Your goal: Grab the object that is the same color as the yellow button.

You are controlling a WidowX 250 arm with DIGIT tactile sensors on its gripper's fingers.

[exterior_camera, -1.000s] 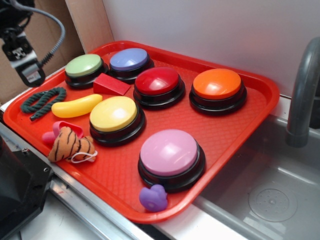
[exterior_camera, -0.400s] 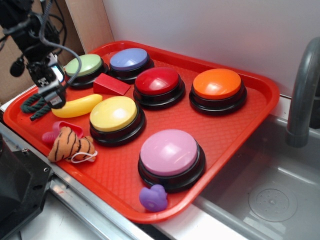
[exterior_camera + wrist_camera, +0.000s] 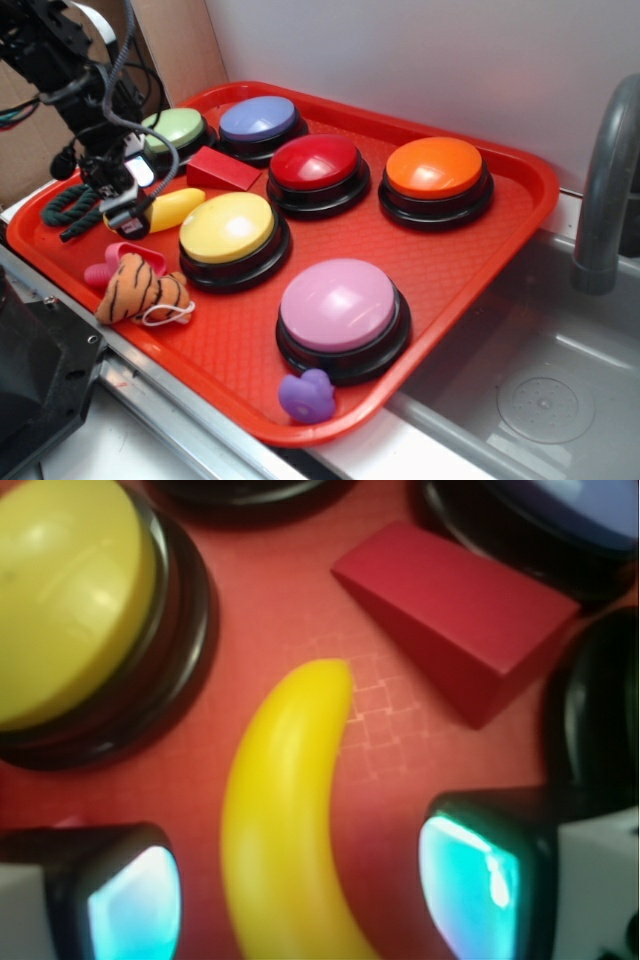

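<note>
The object, a small glossy yellow banana-shaped toy (image 3: 172, 207) (image 3: 285, 820), lies on the red tray (image 3: 450, 270) just left of the yellow button (image 3: 228, 228) (image 3: 60, 600). My gripper (image 3: 128, 210) (image 3: 300, 900) is low over the toy's left half and stands open. In the wrist view the toy runs between the two cyan-lit pads (image 3: 135, 910), with a gap of red tray on each side. Neither pad touches it. The toy's left end is hidden behind the gripper in the exterior view.
A red wedge block (image 3: 222, 168) (image 3: 455, 610) sits just beyond the toy. Light-green (image 3: 172, 130), blue (image 3: 258, 120), red (image 3: 315, 165), orange (image 3: 435, 170) and pink (image 3: 340, 305) buttons share the tray. A green rope (image 3: 70, 203), a striped plush (image 3: 140, 290) and a purple toy (image 3: 305, 395) lie near the edges.
The gripper has come down and to the right from the tray's left edge. It now straddles the banana toy. Nothing else has moved.
</note>
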